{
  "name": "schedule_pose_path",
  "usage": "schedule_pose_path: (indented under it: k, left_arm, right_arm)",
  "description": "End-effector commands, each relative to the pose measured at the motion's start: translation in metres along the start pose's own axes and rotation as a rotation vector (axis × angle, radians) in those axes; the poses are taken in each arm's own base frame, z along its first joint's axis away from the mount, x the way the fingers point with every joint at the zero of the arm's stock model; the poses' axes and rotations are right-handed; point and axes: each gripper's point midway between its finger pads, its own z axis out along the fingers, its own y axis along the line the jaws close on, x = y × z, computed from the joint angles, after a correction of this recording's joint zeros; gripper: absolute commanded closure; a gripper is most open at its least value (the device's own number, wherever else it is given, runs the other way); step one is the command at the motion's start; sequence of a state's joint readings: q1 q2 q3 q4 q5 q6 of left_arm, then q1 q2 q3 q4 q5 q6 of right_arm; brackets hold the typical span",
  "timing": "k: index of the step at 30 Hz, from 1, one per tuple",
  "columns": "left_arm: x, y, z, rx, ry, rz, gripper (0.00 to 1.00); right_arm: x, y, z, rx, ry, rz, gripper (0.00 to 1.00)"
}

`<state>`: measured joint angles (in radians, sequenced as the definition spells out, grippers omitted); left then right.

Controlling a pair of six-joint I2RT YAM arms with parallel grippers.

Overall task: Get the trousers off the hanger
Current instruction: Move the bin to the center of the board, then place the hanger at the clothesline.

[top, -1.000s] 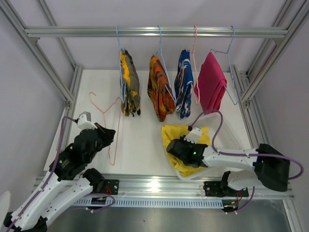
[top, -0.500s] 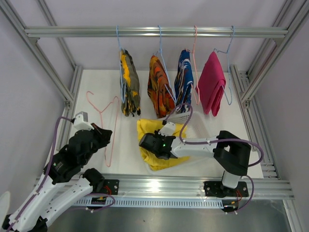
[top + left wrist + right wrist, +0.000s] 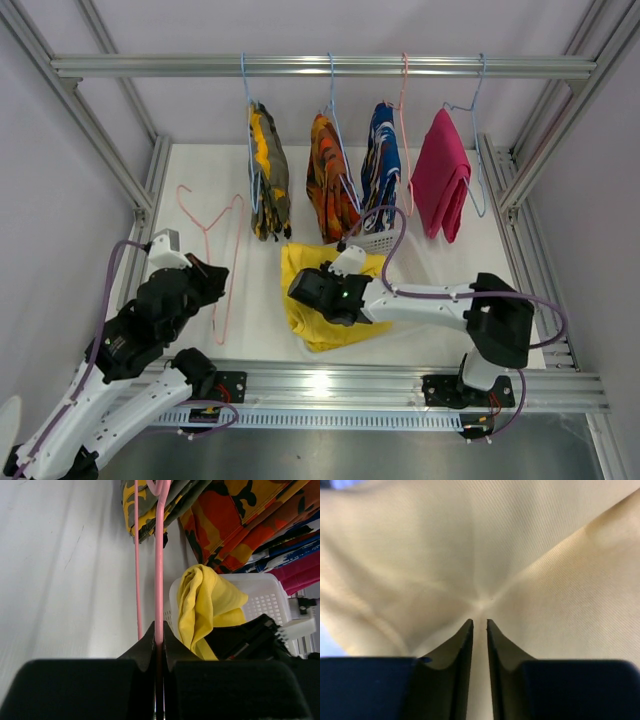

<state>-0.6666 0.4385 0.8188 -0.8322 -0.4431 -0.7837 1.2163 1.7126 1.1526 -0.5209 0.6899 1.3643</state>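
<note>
The left gripper point(image 3: 157, 639) is closed tight on the wire of a pink hanger point(image 3: 159, 555), which carries no garment and extends from the fingertips toward 12 o'clock over the white table point(image 3: 200, 170). The right gripper point(image 3: 479, 622) is narrowed to a slit, with the yellow trousers point(image 3: 520, 555) just let go and puckered at its tips. In the top view these are heaped in a white basket at 6 o'clock of the orange-black trousers point(image 3: 330, 185). The white basket point(image 3: 378, 242) is noted beneath them, reaching out to their right. The camouflage trousers point(image 3: 268, 185), blue-white-red trousers point(image 3: 382, 170) and magenta trousers point(image 3: 440, 185) are hung from the rail point(image 3: 320, 66).
</note>
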Motion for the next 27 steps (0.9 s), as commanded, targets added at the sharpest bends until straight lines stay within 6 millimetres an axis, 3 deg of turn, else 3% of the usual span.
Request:
schedule_pose_path:
  k: [1,5,8,13,18,22,27]
  left_arm:
    - [-0.019,-0.008,-0.006,0.016,-0.052,0.009,0.99]
    - [-0.031,-0.011,-0.014,0.024,-0.075,0.021,0.99]
    - [-0.04,-0.011,-0.018,0.024,-0.101,0.044,0.99]
    - [-0.064,-0.024,-0.025,0.05,-0.15,0.12,0.99]
    - [-0.091,-0.038,-0.023,0.048,-0.21,0.26,0.99]
    - [-0.117,-0.055,-0.021,0.049,-0.258,0.349,1.0]
    - [-0.146,-0.068,-0.006,-0.017,-0.296,0.441,1.0]
  right_arm:
    - [-0.046,0.019,-0.037,-0.057,-0.078,0.068,0.77]
    - [-0.064,0.017,-0.057,-0.087,-0.094,0.068,0.63]
    - [-0.07,0.006,-0.075,-0.111,-0.093,0.067,0.61]
    - [-0.065,-0.003,-0.106,-0.239,-0.074,-0.011,0.5]
    - [-0.063,-0.022,-0.135,-0.299,-0.083,-0.09,0.5]
    - [-0.058,-0.03,-0.142,-0.3,-0.086,-0.191,0.48]
    - [-0.04,-0.038,-0.132,-0.311,-0.065,-0.259,0.47]
